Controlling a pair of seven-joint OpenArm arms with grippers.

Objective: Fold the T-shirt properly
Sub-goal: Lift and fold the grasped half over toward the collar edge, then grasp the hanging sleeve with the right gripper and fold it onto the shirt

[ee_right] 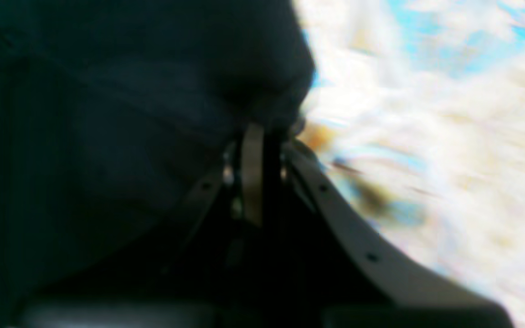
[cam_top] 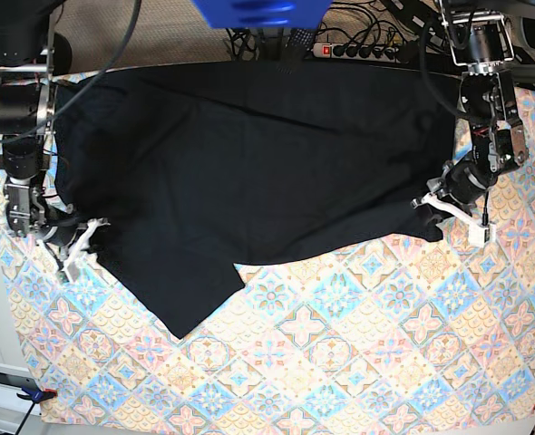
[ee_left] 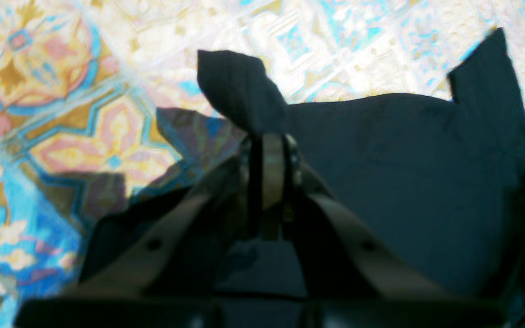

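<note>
Open tablecloth [cam_top: 340,362] below the T-shirt [cam_top: 249,163]; cables [cam_top: 367,41], seemingly, crowding the far edge.

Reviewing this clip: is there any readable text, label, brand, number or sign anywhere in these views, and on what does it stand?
None can be read.
T-shirt: plain black, no print or label showing in any view.
Tablecloth: ornamental pattern only, no letters.
Blue object at the top edge of the base view: no marking to be made out.
Power strip: too small to read anything on it.
Both wrist views are blurred and show no writing.
</note>
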